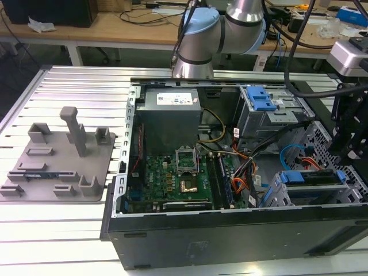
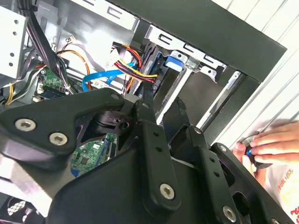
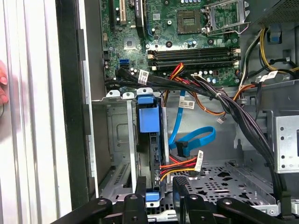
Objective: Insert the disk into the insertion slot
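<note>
Only part of the disk (image 3: 150, 116) can be seen. In the first wrist view it stands edge-on, so its broad faces are turned away. What shows is a thin dark edge, framed by the bright blue carrier with a blue tab at one end and a smaller blue piece at the other. It sits inside the insertion slot (image 3: 119, 140), the grey sheet-metal cage, close against one side of the bay, with open space beside it. How deep it is seated cannot be made out.

The end effector (image 3: 160, 189) is cut off by the picture's edge and straddles the near end of the disk. Whether it grips the carrier or stands loose around it I cannot tell. In the second wrist view its black linkage covers most of the foreground and hides the lower part of the cage.

In the exterior view the disk (image 1: 310, 177) lies as a dark slab with blue ends at the top of the cage, in the corner of the open computer case (image 1: 230, 236) at the exterior view's right. The black end effector is just above it, partly cut off.

A bundle of cables (image 3: 219, 100) and a blue data cable (image 3: 196, 137) run beside the cage. A person's hand (image 2: 275, 142) rests on the slotted tabletop (image 1: 57, 230) outside the case, its fingers on a small dark knob.
</note>
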Motion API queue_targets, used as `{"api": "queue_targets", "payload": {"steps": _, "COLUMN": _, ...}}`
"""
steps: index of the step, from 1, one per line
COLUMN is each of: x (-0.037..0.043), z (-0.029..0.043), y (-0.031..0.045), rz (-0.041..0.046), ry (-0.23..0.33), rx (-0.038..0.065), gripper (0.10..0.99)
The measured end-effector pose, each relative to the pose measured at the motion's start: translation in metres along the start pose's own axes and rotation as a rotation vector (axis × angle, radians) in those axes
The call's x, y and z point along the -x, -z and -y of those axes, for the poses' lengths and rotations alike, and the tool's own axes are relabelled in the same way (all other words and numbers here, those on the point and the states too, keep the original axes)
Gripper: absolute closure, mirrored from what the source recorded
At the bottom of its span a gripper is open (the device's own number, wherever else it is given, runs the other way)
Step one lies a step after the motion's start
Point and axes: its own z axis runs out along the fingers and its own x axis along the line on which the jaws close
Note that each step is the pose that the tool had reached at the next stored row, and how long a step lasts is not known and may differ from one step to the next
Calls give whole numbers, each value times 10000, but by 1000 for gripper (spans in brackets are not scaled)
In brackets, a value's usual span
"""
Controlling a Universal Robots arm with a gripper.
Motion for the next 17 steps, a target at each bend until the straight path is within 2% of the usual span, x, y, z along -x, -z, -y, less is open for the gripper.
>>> {"api": "queue_targets", "payload": {"steps": 1, "x": 30, "z": -1, "y": 3, "rz": -47, "ry": 1, "rx": -2, "gripper": 725}}
{"api": "queue_targets", "payload": {"steps": 3, "x": 141, "z": -5, "y": 8, "rz": -242, "ry": 4, "rx": -10, "gripper": 725}}
{"api": "queue_targets", "payload": {"steps": 4, "x": 230, "z": -9, "y": 11, "rz": -467, "ry": 8, "rx": -19, "gripper": 725}}
{"api": "queue_targets", "payload": {"steps": 5, "x": 293, "z": -12, "y": 15, "rz": -841, "ry": 15, "rx": -34, "gripper": 725}}
{"api": "queue_targets", "payload": {"steps": 6, "x": 325, "z": -14, "y": 15, "rz": -1083, "ry": 18, "rx": -43, "gripper": 725}}
{"api": "queue_targets", "payload": {"steps": 7, "x": 349, "z": -14, "y": 17, "rz": -1264, "ry": 21, "rx": -51, "gripper": 725}}
{"api": "queue_targets", "payload": {"steps": 8, "x": 391, "z": -18, "y": 18, "rz": -1536, "ry": 25, "rx": -61, "gripper": 725}}
{"api": "queue_targets", "payload": {"steps": 9, "x": 456, "z": -40, "y": 15, "rz": -1632, "ry": 40, "rx": -67, "gripper": 725}}
{"api": "queue_targets", "payload": {"steps": 10, "x": 501, "z": -68, "y": 11, "rz": -1636, "ry": 47, "rx": -68, "gripper": 725}}
{"api": "queue_targets", "payload": {"steps": 11, "x": 543, "z": -166, "y": 8, "rz": -1635, "ry": 47, "rx": -69, "gripper": 725}}
{"api": "queue_targets", "payload": {"steps": 12, "x": 541, "z": -242, "y": 7, "rz": -1639, "ry": 48, "rx": -69, "gripper": 725}}
{"api": "queue_targets", "payload": {"steps": 13, "x": 539, "z": -285, "y": 2, "rz": -1660, "ry": 89, "rx": -75, "gripper": 725}}
{"api": "queue_targets", "payload": {"steps": 17, "x": 541, "z": -292, "y": -24, "rz": -1723, "ry": 669, "rx": -150, "gripper": 725}}
